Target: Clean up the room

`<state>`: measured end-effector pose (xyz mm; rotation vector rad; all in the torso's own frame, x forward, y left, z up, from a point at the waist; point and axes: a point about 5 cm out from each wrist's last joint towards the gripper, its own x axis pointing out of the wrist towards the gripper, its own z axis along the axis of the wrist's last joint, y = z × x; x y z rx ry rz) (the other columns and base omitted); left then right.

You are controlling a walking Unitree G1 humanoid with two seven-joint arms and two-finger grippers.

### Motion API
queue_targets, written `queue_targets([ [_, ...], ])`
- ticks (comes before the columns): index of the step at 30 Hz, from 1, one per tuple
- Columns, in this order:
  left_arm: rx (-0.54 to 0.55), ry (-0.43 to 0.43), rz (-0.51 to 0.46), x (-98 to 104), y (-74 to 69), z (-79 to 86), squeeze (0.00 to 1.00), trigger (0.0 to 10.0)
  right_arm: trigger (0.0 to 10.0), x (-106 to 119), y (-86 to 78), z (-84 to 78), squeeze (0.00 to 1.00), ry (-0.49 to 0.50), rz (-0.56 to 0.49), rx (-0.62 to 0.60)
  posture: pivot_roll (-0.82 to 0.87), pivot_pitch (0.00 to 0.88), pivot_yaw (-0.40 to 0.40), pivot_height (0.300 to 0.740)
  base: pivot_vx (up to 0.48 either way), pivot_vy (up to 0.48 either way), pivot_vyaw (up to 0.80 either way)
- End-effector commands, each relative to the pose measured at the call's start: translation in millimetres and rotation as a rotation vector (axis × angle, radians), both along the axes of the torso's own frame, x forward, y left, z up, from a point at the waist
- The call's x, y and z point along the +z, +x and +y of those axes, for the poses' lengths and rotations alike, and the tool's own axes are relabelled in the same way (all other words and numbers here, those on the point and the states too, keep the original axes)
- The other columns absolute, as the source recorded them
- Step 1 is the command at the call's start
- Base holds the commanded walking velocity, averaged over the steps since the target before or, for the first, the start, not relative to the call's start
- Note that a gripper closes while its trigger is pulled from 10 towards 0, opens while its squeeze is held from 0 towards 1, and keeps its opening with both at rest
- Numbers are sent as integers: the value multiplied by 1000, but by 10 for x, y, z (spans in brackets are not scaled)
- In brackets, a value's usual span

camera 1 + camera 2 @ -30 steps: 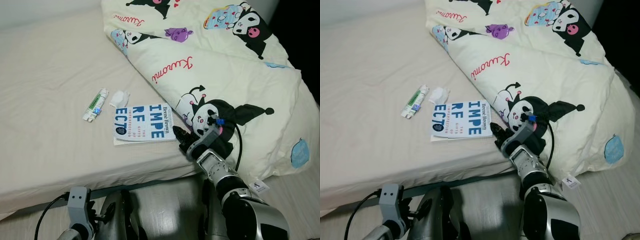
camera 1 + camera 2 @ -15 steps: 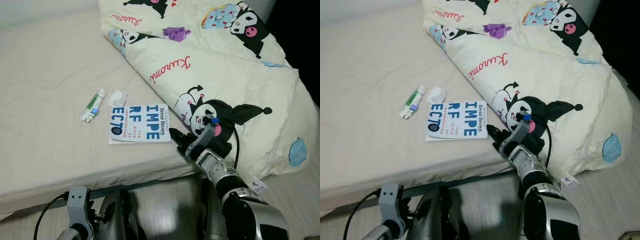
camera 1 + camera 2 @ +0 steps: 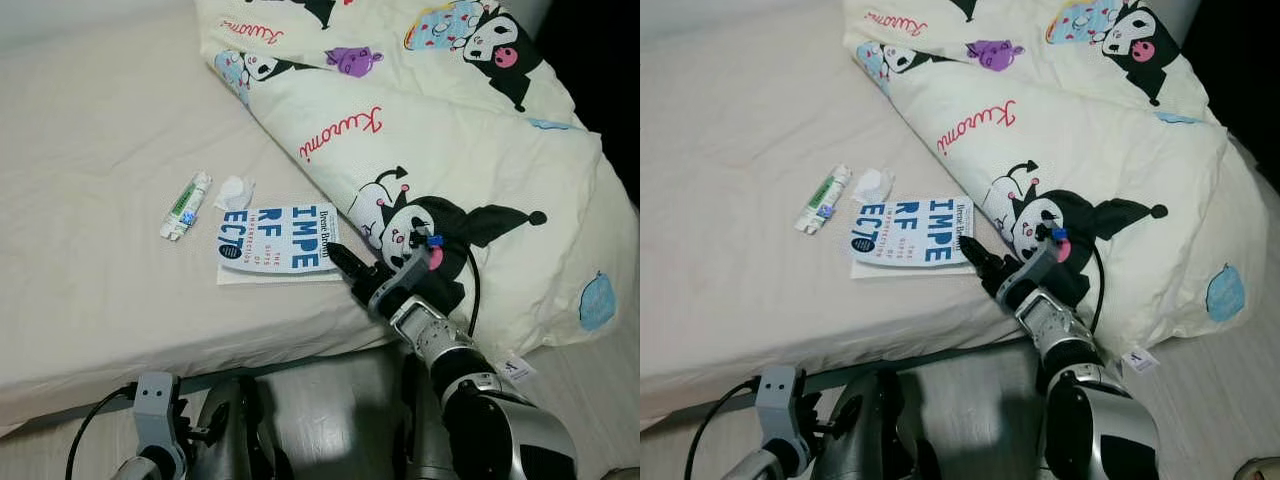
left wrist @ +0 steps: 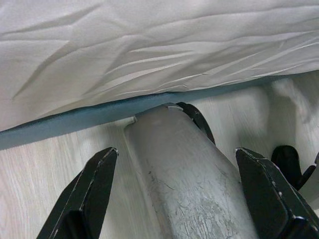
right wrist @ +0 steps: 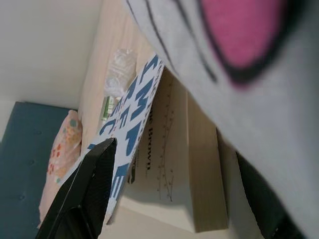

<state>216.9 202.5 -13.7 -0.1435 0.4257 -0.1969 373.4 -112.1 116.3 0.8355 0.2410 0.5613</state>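
A white book [image 3: 275, 240] with big blue letters lies on the bed near its front edge, its front cover lifted open. My right gripper [image 3: 345, 262] reaches over the edge of the quilt, and its black fingertips touch the book's right edge. Seen from the right wrist, the fingers [image 5: 87, 194] are spread open and the book [image 5: 149, 149] lies just ahead between them. A small green-and-white tube [image 3: 186, 206] and a crumpled white wrapper [image 3: 235, 190] lie just beyond the book. My left gripper [image 4: 174, 154] hangs open, low beside my leg.
A cream cartoon-print quilt [image 3: 450, 130] is heaped over the right half of the beige mattress [image 3: 90, 150], and my right forearm rests against it. The bed's front edge runs just below the book. Pale wood floor [image 4: 30, 169] lies under me.
My right gripper has barely moved, its tips still at the book's right edge. The book has slid slightly left. The left arm has stayed put.
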Motion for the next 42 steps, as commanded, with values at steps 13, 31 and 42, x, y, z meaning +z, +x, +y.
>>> queue_targets([
  [13, -26, -21, 201, -305, -418, -51, 0, 10000, 10000, -348, -261, 276, 0, 4, 229, 245, 165, 482, 136, 526, 0, 0, 0],
  [31, -23, -22, 216, -329, -428, -75, 0, 10000, 0, -199, -86, -57, 0, 61, 164, 3, 153, 463, 125, 526, 0, 0, 0],
  [42, 11, -55, 167, -274, -141, -164, 0, 10000, 0, -16, -86, -9, 0, 27, -37, 178, 101, 373, 74, 526, 0, 0, 0],
])
